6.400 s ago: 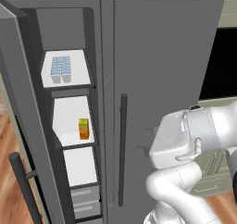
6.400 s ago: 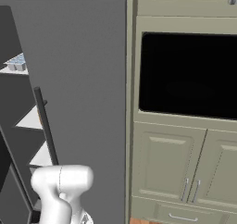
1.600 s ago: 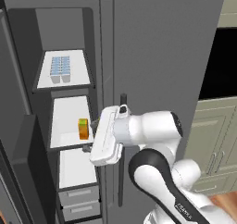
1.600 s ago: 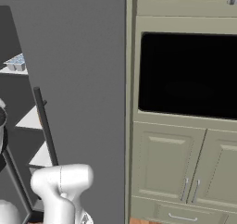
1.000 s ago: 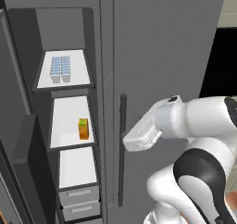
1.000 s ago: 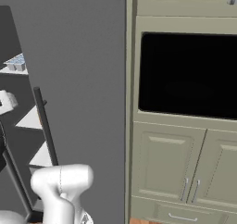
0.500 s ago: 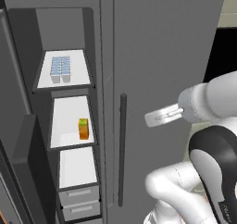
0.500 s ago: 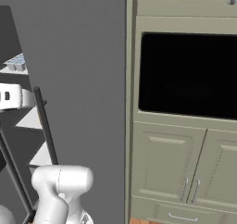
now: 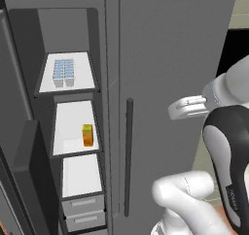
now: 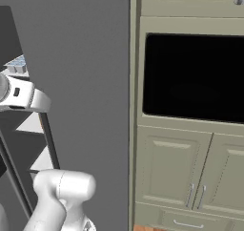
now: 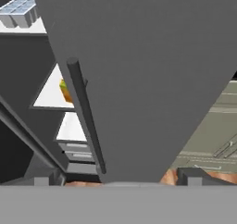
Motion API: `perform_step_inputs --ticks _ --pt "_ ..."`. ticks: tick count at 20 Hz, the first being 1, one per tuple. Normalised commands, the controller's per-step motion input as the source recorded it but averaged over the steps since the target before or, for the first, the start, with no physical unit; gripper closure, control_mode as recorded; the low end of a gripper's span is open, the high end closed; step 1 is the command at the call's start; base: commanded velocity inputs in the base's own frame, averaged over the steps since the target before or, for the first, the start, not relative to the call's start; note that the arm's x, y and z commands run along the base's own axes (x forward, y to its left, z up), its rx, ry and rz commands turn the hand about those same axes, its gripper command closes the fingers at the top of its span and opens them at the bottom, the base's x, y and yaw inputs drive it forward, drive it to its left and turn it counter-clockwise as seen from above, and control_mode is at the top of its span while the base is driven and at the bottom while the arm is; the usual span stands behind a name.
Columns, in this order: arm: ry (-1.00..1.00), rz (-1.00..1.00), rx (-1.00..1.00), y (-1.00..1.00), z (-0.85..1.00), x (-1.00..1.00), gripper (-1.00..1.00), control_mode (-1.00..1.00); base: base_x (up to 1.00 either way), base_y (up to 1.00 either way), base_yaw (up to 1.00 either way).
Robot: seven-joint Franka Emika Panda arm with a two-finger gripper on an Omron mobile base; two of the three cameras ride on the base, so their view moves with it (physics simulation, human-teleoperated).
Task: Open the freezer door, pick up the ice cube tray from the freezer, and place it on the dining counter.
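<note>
The freezer door (image 9: 10, 103) stands swung open at the far left. Inside the freezer (image 9: 68, 30), the light-blue ice cube tray (image 9: 63, 70) lies on the top white shelf; the hand view has it at the upper left, ice cube tray (image 11: 18, 8). My gripper (image 9: 182, 108) hovers open and empty in front of the wider closed door (image 9: 170, 49), well right of the freezer opening and lower than the tray. In the hand view my gripper (image 11: 118, 177) faces that door, its fingertips (image 11: 46, 177) set wide apart. The right base view catches the gripper (image 10: 28, 99) at its left edge. The dining counter is out of view.
A small orange and green carton (image 9: 87, 135) sits on the middle shelf, with grey drawers (image 9: 82, 212) below. The closed door's dark bar handle (image 9: 128, 156) runs vertically beside the opening. Cream cabinets with a black oven (image 10: 190, 82) stand to the right.
The arm has swung right, away from the freezer shelves and across the closed door, rising a little. The gripper stayed open. Tray and carton have not moved.
</note>
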Motion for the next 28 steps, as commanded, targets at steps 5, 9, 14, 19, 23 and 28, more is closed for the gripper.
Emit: perform_step_inputs --ticks 5,9,14,19,23,28 --pt "0.0 -0.02 0.0 -0.27 -0.06 0.0 -1.0 -1.0 0.0 0.0 0.0" --pt "0.0 0.0 0.0 -0.07 -0.14 0.0 -1.0 -1.0 0.0 0.0 0.0" --pt "0.0 0.0 0.0 -0.03 -0.06 0.0 -1.0 -1.0 0.0 0.0 0.0" --pt "0.0 0.0 0.0 0.0 0.0 -0.01 -1.0 1.0 -0.02 0.0 0.0" --pt "0.0 0.0 0.0 0.0 0.0 0.0 -1.0 1.0 -0.37 0.31 0.02" --pt "0.0 0.0 0.0 0.0 0.0 0.0 -1.0 1.0 -0.46 0.58 0.33"
